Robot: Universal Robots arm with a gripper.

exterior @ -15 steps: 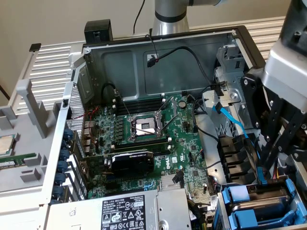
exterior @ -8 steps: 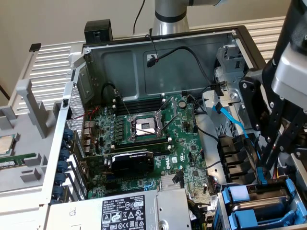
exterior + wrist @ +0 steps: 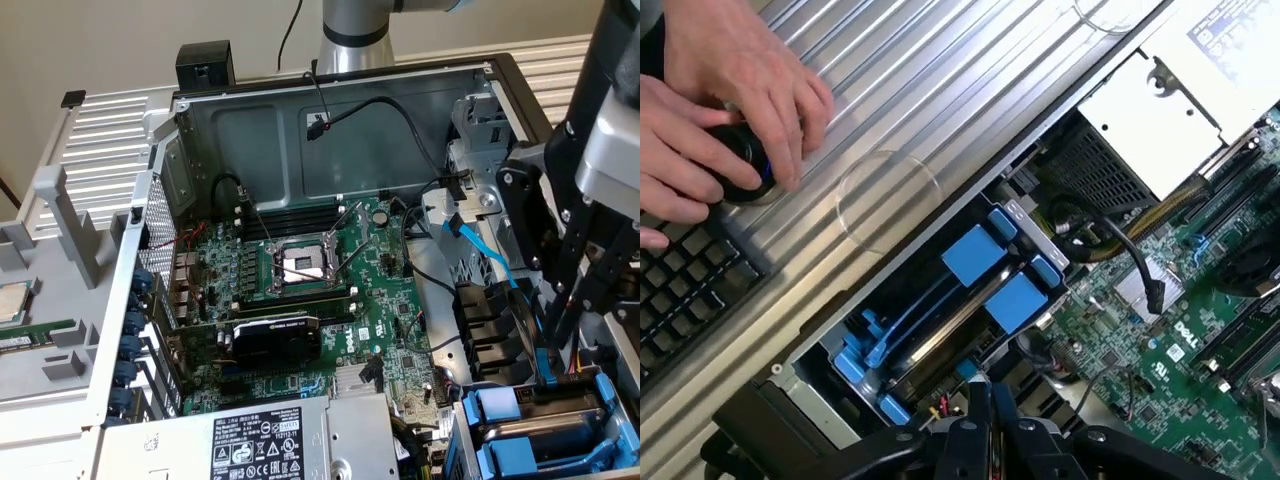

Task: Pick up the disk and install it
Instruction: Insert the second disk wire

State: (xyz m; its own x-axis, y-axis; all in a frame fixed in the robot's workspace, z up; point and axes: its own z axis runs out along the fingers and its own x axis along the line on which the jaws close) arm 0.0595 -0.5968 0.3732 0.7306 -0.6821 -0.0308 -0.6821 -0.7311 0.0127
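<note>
Hands (image 3: 715,100) of a person rested at one edge of the wrist view, on a round black knob beside a dark keyboard (image 3: 680,290) on the ribbed metal desk (image 3: 940,90). Further along, the disk (image 3: 960,310) sat in its blue carrier inside the drive bay of the open computer case (image 3: 330,130), alongside a second blue carrier, just ahead of the pincer (image 3: 980,415). Its black fingers (image 3: 978,440) were pressed together with nothing between them, tips near the bay's edge and apart from the disk. Most of the disk's metal body was hidden between the carriers, and its label could not be made out. In the exterior view, the green motherboard (image 3: 320,290) lay in the middle of the case, the blue carriers (image 3: 535,425) showed at the lower corner on the exterior view's right, and the dark arm (image 3: 590,200) above them was cut off by the frame.
</note>
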